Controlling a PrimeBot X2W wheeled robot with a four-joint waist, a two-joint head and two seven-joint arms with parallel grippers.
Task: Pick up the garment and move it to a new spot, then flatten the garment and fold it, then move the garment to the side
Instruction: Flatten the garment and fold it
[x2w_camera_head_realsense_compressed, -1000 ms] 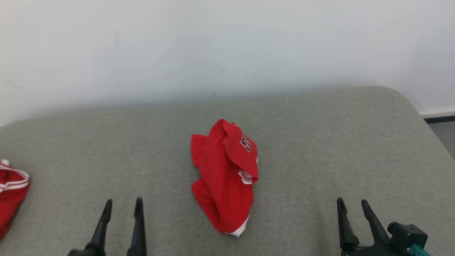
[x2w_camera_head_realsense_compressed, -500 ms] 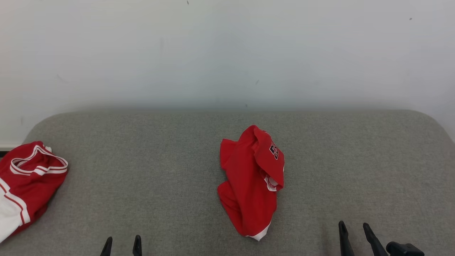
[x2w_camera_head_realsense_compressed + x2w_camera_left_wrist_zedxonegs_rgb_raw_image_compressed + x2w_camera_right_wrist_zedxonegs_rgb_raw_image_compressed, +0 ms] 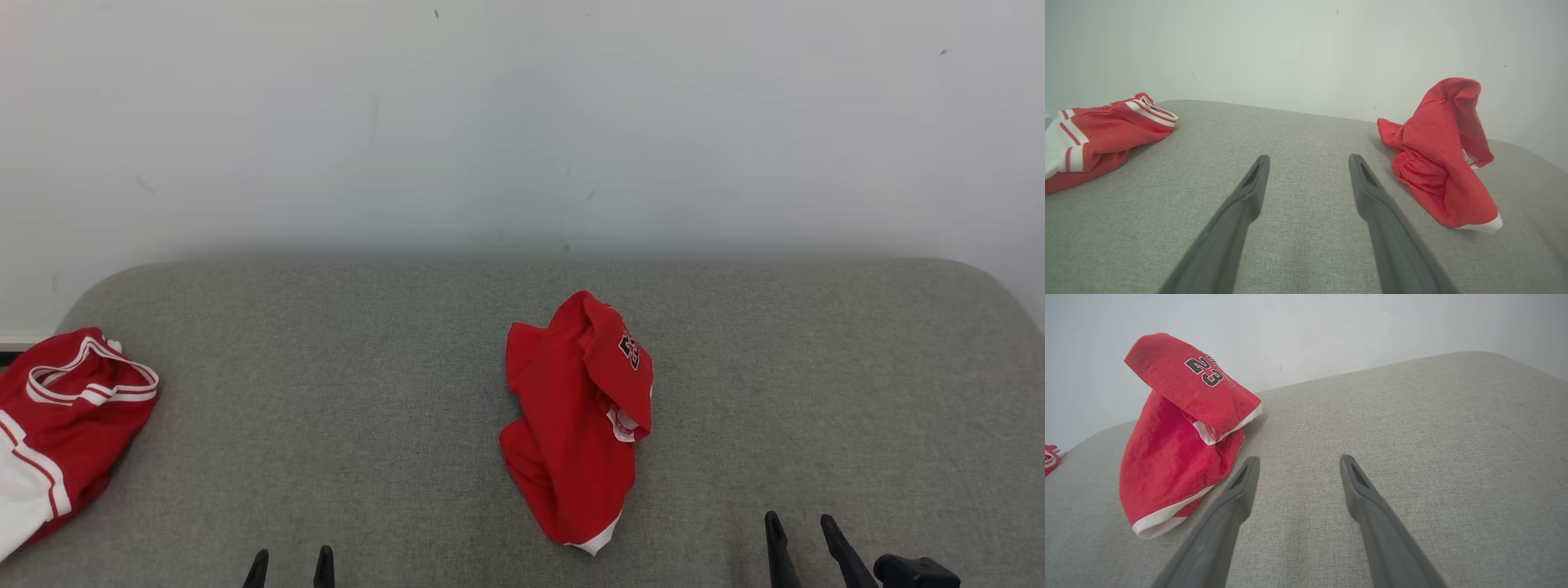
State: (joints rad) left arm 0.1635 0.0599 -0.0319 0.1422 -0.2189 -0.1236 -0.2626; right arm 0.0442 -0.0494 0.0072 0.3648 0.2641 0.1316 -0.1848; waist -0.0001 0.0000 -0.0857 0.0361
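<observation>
Grippers: left gripper (image 3: pixel 291 565) and right gripper (image 3: pixel 798 531) both spread wide and empty, low over the cushion's (image 3: pixel 367 367) near edge, fingers aimed at its back edge.
Garment: red garment (image 3: pixel 571 441) heaped at the cushion's middle, one flap standing up; not yet picked up.
Why: arms look poised either side for a first grab.
Other clothing: red-and-white piece (image 3: pixel 57 416) at the cushion's left end, probably set aside.

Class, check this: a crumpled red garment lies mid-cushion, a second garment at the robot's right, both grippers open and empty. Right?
No: the second garment lies at the robot's left, as the head view shows. The crumpled red garment is central on the cushion; left gripper and right gripper are open, empty.
</observation>
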